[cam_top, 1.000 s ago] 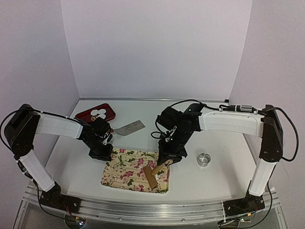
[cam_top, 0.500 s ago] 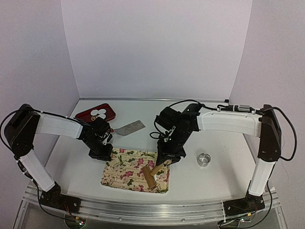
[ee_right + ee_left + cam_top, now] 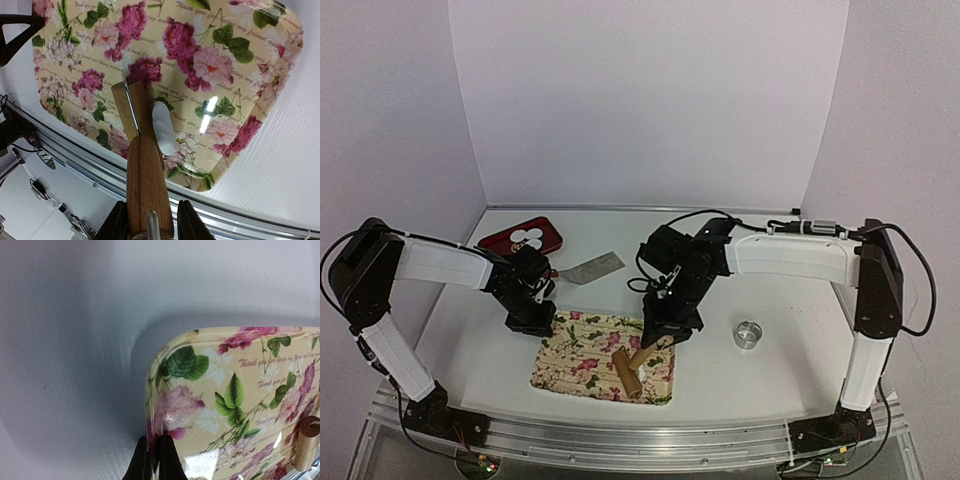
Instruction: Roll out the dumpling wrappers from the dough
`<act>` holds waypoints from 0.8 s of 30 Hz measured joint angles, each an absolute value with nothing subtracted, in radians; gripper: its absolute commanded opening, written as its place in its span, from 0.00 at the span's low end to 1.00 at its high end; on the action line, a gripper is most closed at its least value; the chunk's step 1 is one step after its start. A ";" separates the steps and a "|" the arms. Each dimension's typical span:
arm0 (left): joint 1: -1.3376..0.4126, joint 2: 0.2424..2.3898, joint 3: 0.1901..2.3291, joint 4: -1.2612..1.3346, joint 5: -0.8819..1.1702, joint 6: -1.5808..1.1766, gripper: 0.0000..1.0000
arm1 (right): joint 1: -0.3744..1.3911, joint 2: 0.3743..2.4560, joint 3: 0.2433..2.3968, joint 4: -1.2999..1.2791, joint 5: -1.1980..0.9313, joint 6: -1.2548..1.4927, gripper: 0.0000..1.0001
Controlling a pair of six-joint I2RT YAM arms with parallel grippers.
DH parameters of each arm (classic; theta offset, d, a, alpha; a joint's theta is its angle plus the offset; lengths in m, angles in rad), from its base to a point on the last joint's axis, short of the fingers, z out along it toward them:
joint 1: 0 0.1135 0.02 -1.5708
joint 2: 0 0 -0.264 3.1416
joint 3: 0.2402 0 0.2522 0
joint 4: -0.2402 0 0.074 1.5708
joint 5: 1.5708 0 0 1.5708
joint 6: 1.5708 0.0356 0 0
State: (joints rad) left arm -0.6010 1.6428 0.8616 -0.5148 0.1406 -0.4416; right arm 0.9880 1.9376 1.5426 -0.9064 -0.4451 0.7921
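The right jaws are clenched round the wooden handle of the rolling pin [image 3: 145, 165], one finger on each side. The pin's barrel lies low over the near right part of the floral tray [image 3: 225, 65]. Just beside the pin, on that tray, we see the dough [image 3: 164, 127], a small, pale, elongated lump, not yet flattened. The left jaws are pressed tight together at the tray's far left corner and seem to nip its rim, as if to steady it. Beyond that corner sits a red tray [image 3: 495, 243] carrying the dumpling wrappers [image 3: 527, 237], small white discs. A grey scraper [image 3: 595, 267] lies on the desk [image 3: 780, 290] behind the floral tray, and a metal ring [image 3: 748, 334] stands to its right. We judge the dough light, soft and likely tacky, so it would squash or tear if pinched. It is better pressed under the barrel, and once thin, lifted gently by an edge.
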 measured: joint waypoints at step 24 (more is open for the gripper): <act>-0.589 1.635 0.855 -0.515 0.131 -0.441 0.00 | 1.055 2.093 1.956 -1.109 -0.354 0.785 0.00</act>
